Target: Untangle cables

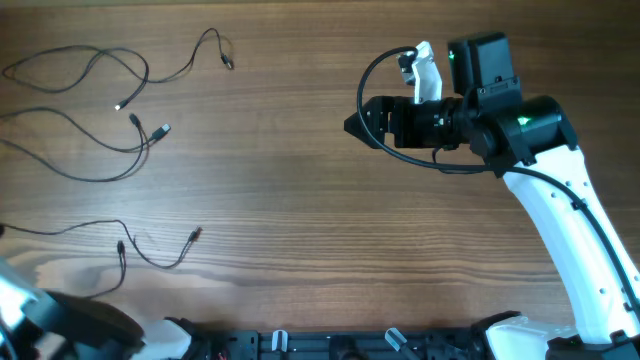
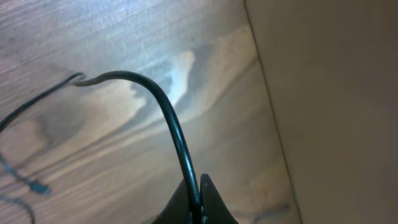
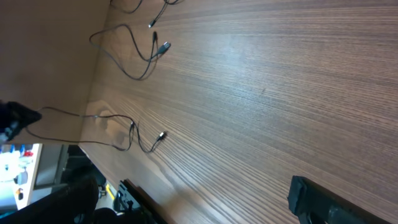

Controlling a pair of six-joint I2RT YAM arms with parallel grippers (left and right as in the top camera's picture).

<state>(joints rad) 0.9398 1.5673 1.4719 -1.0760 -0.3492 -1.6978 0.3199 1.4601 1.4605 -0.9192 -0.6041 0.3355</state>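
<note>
Overhead, you are watching the right gripper hanging wide open above the table while the left gripper is pinching a cable between closed jaws.

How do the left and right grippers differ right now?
The left gripper has its jaws shut on a dark cable; the right gripper has its jaws open, holding nothing. The left is at the table's edge; the right over open wood, away from the loose cables. Both are black.
</note>
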